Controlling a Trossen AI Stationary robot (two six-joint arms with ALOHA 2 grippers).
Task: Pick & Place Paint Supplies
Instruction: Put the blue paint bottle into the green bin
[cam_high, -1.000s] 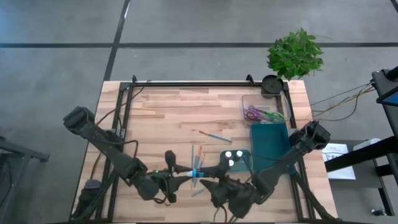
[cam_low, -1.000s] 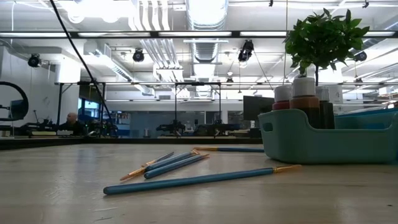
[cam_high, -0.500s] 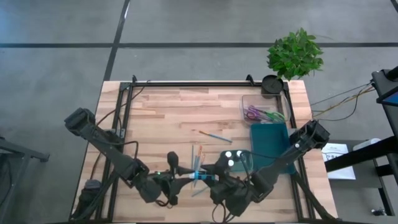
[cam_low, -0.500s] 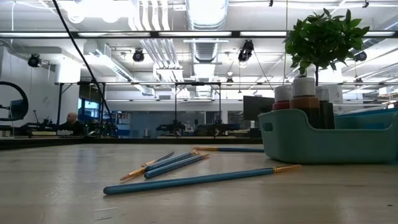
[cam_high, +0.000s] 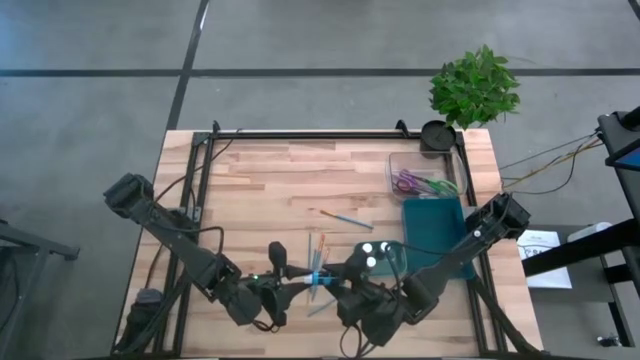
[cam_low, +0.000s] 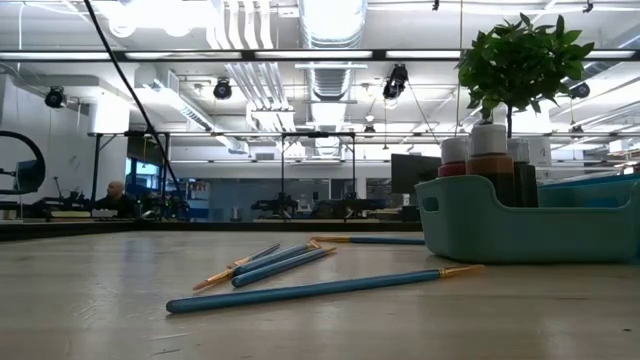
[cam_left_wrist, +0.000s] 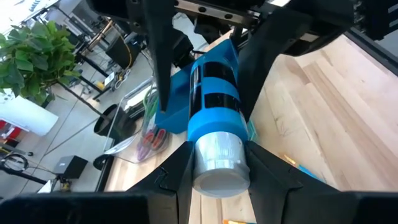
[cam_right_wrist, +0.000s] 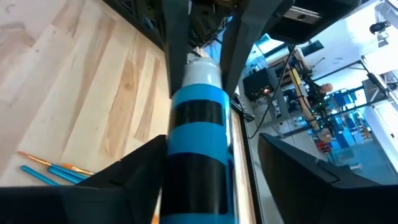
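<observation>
Two claws: left claw (cam_left_wrist: 214, 163) gripping blue paint tube (cam_left_wrist: 213, 99), right claw (cam_right_wrist: 205, 180) open around it; paint bottles (cam_low: 490, 160) in teal bin (cam_low: 520, 225).

Seen from above, the left gripper (cam_high: 292, 287) and right gripper (cam_high: 338, 283) meet near the front edge of the wooden worktop (cam_high: 270, 185), with a blue paint tube (cam_high: 317, 281) between them. Several thin paintbrushes (cam_high: 318, 250) lie just behind the tube, and one more brush (cam_high: 347, 217) lies apart toward the middle. A teal tray (cam_high: 432, 226) sits at the right side, a clear container (cam_high: 420, 183) of coloured items behind it, and a potted plant (cam_high: 474, 86) beyond the far right corner.
</observation>
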